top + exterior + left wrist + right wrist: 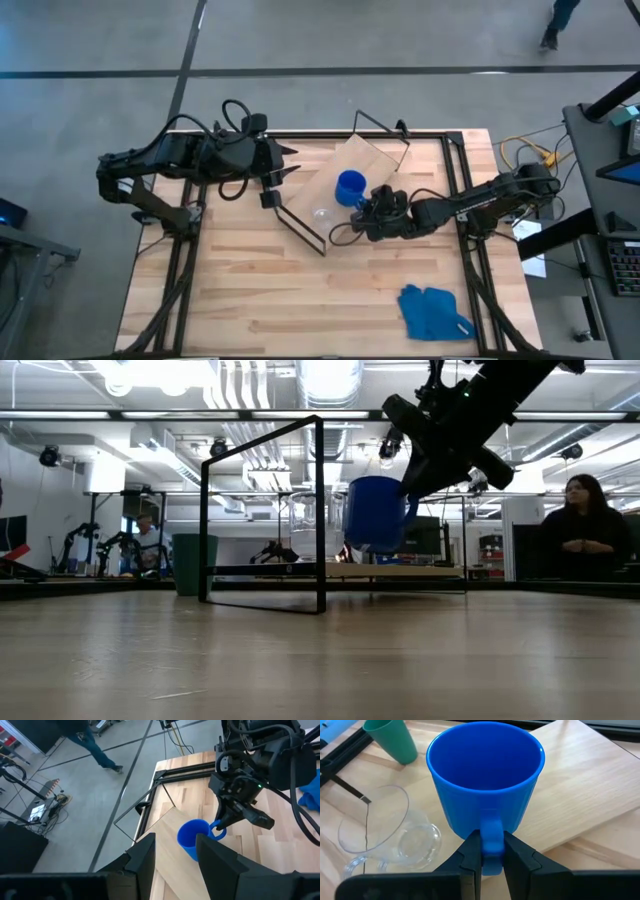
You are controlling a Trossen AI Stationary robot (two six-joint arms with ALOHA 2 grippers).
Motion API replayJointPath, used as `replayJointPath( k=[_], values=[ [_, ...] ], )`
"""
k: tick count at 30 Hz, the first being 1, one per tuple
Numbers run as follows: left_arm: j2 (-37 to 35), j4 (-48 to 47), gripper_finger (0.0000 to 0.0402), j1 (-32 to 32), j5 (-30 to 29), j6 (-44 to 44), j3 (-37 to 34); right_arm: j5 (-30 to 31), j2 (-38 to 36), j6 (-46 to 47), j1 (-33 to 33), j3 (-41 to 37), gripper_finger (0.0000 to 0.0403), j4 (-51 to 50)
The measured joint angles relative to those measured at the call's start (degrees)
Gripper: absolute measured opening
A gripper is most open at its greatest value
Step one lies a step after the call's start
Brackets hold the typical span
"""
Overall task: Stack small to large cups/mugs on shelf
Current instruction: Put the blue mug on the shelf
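Observation:
The blue mug (pixel 350 187) hangs upright above the light-wood shelf board (pixel 365 160), which has black wire frames at both ends. My right gripper (pixel 492 855) is shut on the mug; the low view shows the mug (pixel 375 512) clear of the board. The clear glass cup (pixel 395 837) is by the board's near-left end, also in the high view (pixel 322 213). The dark green cup (pixel 392 740) stands on the table past it, left of the wire frame in the low view (pixel 193 565). My left gripper (pixel 175 865) is open and empty, near the shelf's left side. My right gripper pinches the mug's handle (pixel 491 832) between its two fingers, one on each side of the handle's loop. The fingers come from the table's right side, slanting down. The mug is lifted clear of the board, upright, with its mouth up.
A crumpled blue cloth (pixel 435 312) lies near the table's front right corner. The shelf's near wire frame (pixel 262 510) stands upright close to the glass cup. A person (pixel 585 520) stands beyond the table's far side. The table's near half (pixel 270 290) is mostly bare wood.

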Motion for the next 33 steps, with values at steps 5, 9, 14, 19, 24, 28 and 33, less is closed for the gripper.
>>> replayJointPath(
  k=[5, 9, 14, 19, 24, 28, 33],
  values=[
    [0.01, 0.00, 0.0128, 0.00, 0.01, -0.02, -0.01, 0.00, 0.01, -0.02, 0.00, -0.42, 0.0050, -0.08],
    [0.02, 0.00, 0.0128, -0.02, 0.00, -0.04, -0.02, 0.00, 0.02, -0.02, -0.11, -0.89, 0.0050, -0.02],
    [0.02, -0.02, 0.0128, -0.04, 0.02, -0.04, -0.02, 0.00, 0.07, -0.08, -0.11, -1.40, 0.0050, -0.05],
    [0.02, -0.02, 0.0128, -0.04, 0.02, -0.04, -0.02, -0.52, 0.07, -2.65, -0.11, -1.79, 0.0050, -0.04],
    [0.02, 0.00, 0.0128, -0.02, 0.02, -0.04, -0.02, -0.59, 0.07, -3.54, -0.11, -1.85, 0.0050, 0.05],
    [0.02, 0.10, 0.0128, -0.02, 0.02, -0.04, -0.02, -0.63, 0.07, -3.60, -0.11, -2.03, 0.0050, 0.03],
    [0.03, 1.98, 0.0128, 0.00, 0.04, -0.06, -0.24, -0.63, 0.07, -3.71, -0.25, -2.06, 0.0050, 0.04]
  ],
)
